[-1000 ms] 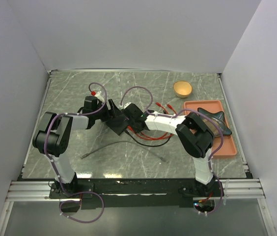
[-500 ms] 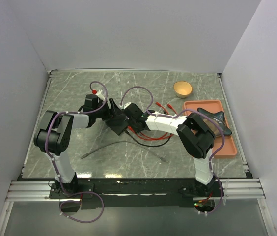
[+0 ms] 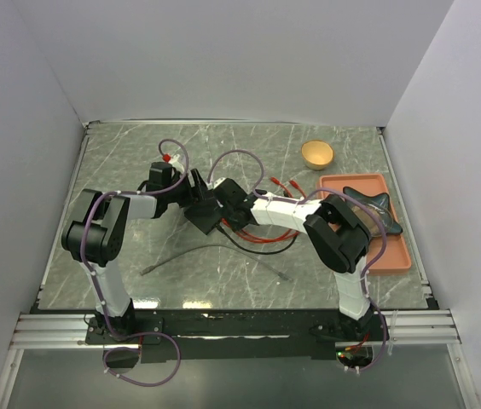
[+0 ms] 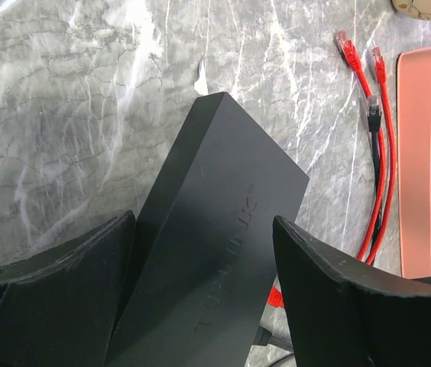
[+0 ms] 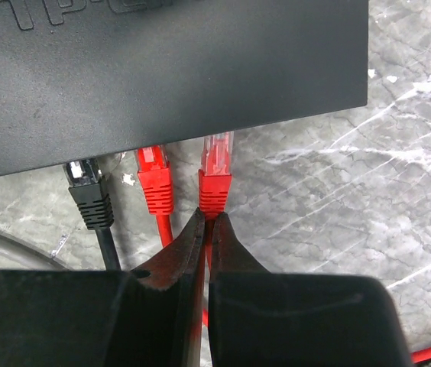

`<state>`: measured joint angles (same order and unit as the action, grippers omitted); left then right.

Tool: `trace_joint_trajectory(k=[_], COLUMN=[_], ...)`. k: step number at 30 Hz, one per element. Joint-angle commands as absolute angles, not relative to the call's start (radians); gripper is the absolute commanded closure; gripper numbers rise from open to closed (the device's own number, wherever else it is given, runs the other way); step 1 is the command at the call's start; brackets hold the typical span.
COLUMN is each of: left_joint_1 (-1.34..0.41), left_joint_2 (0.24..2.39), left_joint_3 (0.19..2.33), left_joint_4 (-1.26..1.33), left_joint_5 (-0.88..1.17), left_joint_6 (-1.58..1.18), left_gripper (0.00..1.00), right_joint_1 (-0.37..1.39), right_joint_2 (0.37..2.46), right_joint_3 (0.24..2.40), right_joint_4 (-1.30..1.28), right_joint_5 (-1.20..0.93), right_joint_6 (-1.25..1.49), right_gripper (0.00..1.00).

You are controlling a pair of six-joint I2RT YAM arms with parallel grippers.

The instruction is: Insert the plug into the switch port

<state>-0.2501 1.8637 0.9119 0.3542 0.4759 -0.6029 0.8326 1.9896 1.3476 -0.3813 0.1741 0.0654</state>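
Note:
The black switch box [image 3: 201, 213] lies mid-table, and its port row faces my right gripper. In the left wrist view the box [image 4: 215, 229] sits slantwise between the fingers of my left gripper [image 4: 204, 222], which are open around it. My right gripper [image 5: 209, 216] is shut on the red cable just behind a red plug [image 5: 216, 180]. The plug's clear tip is at the box's edge [image 5: 162, 69], to the right of another red plug [image 5: 154, 174] and a black plug [image 5: 88, 191] that sit in ports. The ports themselves are hidden under the box's edge. My right gripper [image 3: 226, 206] is close to the box.
An orange tray [image 3: 394, 256] at the right holds a black star-shaped thing [image 3: 368, 203]. A wooden bowl [image 3: 316, 154] stands behind it. Loose red cables [image 3: 287, 186] and a grey cable [image 3: 215, 251] lie around the box. Spare plugs [image 4: 343, 42] lie beside the tray [image 4: 418, 153].
The box and both grippers have hardly moved. The right gripper still holds the red plug at the box's edge.

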Motion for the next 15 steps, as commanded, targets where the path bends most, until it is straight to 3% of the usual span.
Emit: trace_joint_trajectory(k=[1, 15], left_joint_1=[-0.265, -0.290], left_joint_2=[1.870, 1.894], left_joint_3=[0.953, 1.015], left_joint_4=[0.356, 0.302], left_joint_5=[0.523, 0.537], left_joint_6=[-0.592, -0.505], left_gripper=[0.22, 0.22], right_joint_1=[0.839, 0.838], right_joint_2=[2.005, 2.003], right_joint_3=[1.393, 1.402], right_joint_4=[-0.322, -0.316], right_joint_5=[0.163, 0.180], right_joint_6=[0.075, -0.042], right_gripper=[1.00, 1.00])
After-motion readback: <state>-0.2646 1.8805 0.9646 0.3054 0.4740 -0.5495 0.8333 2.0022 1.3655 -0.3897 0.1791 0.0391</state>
